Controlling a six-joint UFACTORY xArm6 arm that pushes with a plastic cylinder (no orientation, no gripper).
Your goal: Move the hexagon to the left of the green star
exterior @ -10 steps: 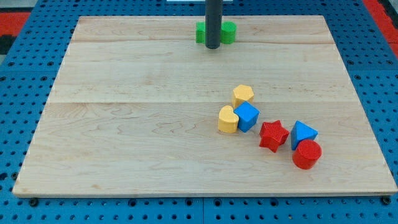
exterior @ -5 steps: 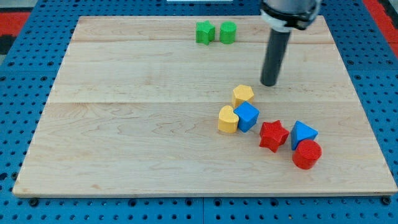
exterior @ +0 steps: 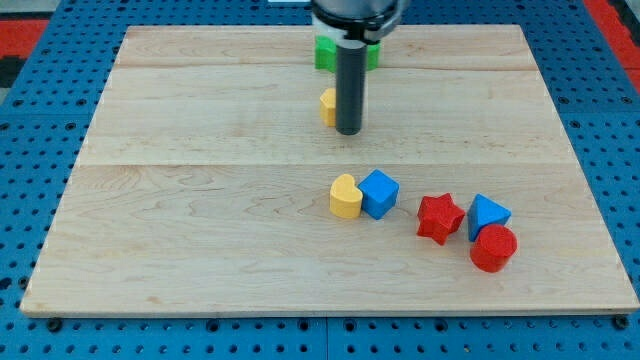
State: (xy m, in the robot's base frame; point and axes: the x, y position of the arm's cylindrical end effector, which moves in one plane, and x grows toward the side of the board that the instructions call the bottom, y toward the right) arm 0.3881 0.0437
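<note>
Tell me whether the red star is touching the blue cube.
No: the red star sits apart from the blue cube, with bare board between them.

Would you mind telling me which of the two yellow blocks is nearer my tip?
The yellow block at the view's top, half hidden behind the rod, right beside my tip. The other, a yellow heart, sits lower, touching the blue cube.

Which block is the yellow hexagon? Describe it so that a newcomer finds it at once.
Start at the wooden board's top edge, where green blocks sit behind the dark rod. Just below them, a yellow block peeks out at the view's left of the rod, right beside my tip. It stands alone up there, while the other yellow block, heart-shaped, touches a blue cube lower down.
</note>
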